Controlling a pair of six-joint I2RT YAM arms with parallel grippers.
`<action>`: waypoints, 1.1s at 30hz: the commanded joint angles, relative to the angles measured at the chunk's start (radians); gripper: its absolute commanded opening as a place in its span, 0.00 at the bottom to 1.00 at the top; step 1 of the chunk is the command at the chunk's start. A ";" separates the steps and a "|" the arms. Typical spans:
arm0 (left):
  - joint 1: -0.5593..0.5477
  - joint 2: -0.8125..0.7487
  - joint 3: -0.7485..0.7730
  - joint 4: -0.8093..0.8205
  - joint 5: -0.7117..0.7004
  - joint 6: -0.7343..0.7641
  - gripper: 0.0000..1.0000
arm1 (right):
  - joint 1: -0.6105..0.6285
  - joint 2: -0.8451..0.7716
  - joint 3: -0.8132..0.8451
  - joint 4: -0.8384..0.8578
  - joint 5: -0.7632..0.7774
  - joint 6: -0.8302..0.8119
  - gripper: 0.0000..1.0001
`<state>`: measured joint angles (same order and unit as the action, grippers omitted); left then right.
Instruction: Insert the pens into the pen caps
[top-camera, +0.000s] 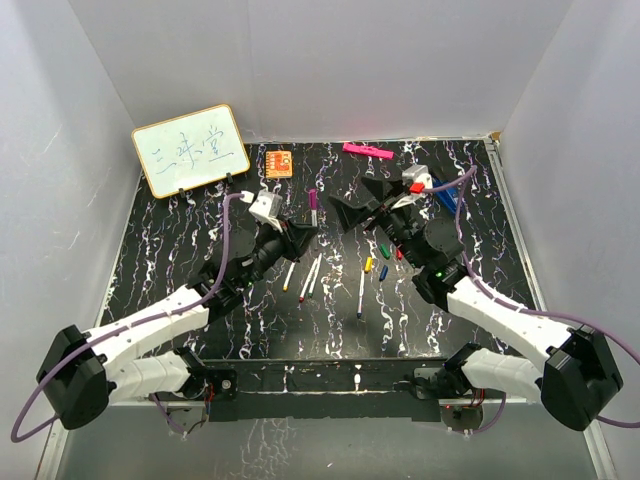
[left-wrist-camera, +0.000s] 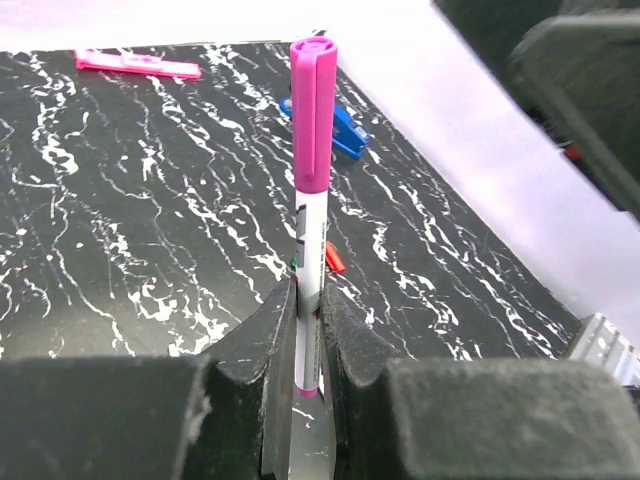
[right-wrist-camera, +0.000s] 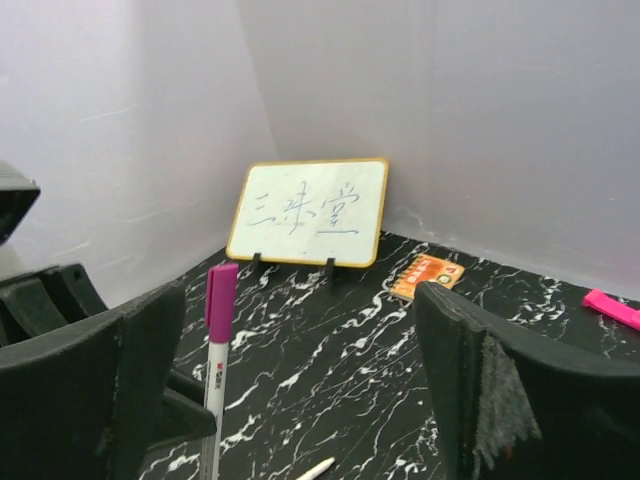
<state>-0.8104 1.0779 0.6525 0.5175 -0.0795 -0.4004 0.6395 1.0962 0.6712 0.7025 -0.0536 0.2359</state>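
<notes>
My left gripper (top-camera: 298, 236) is shut on the lower part of a white pen (top-camera: 312, 212) and holds it upright above the table. A purple cap (left-wrist-camera: 313, 115) sits on the pen's top end. My right gripper (top-camera: 365, 203) is open and empty just right of the pen, which stands near its left finger (right-wrist-camera: 150, 340) in the right wrist view (right-wrist-camera: 215, 350). Several bare white pens (top-camera: 310, 276) lie on the table in front. The yellow cap (top-camera: 368, 264), green cap (top-camera: 385, 246), red cap (top-camera: 398, 253) and blue cap (top-camera: 383, 271) lie loose near them.
A whiteboard (top-camera: 190, 150) stands at the back left with an orange notebook (top-camera: 279, 162) beside it. A flat pink tool (top-camera: 367, 151) lies by the back wall. A blue clip (top-camera: 445, 197) lies at the right. White walls enclose the black marbled table (top-camera: 200, 230).
</notes>
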 joint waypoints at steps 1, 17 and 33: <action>0.009 0.029 0.005 -0.034 -0.079 0.013 0.00 | -0.001 -0.019 0.049 -0.002 0.110 -0.061 0.98; 0.259 0.270 0.220 -0.229 -0.035 0.036 0.00 | -0.036 0.040 -0.002 0.135 0.308 -0.044 0.81; 0.405 0.672 0.557 -0.609 -0.039 0.028 0.00 | -0.084 0.089 0.071 -0.042 0.493 0.000 0.73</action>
<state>-0.4145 1.6962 1.1320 0.0177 -0.1188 -0.3767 0.5560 1.1702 0.6682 0.7105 0.3515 0.2375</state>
